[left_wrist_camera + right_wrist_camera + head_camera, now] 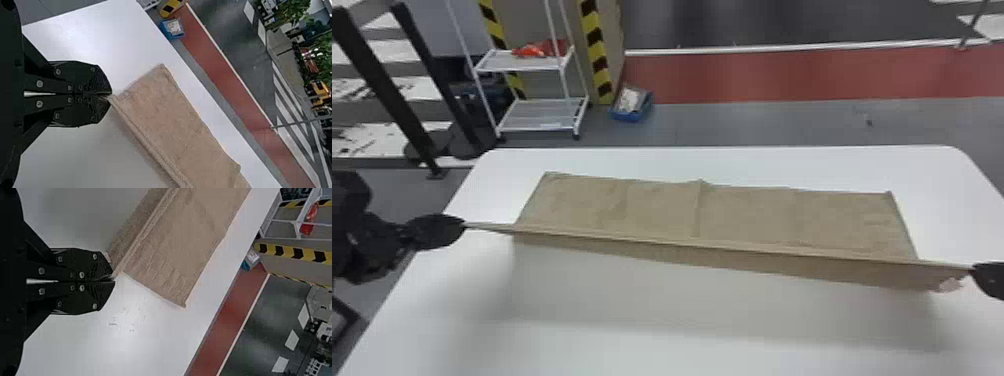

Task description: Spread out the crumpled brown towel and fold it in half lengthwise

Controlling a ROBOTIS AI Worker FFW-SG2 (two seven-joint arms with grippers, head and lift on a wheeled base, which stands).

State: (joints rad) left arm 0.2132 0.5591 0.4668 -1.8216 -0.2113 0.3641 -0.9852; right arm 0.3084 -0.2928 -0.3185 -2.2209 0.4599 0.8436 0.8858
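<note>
Your left claw (461, 225) and right claw (974, 271) are pinched closed on opposite ends of the towel's (652, 210) near side, raised above the tabletop (782, 167).

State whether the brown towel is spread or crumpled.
Spread: the brown towel stretches out wide, its near side pulled taut between the left gripper and the right gripper.
</note>
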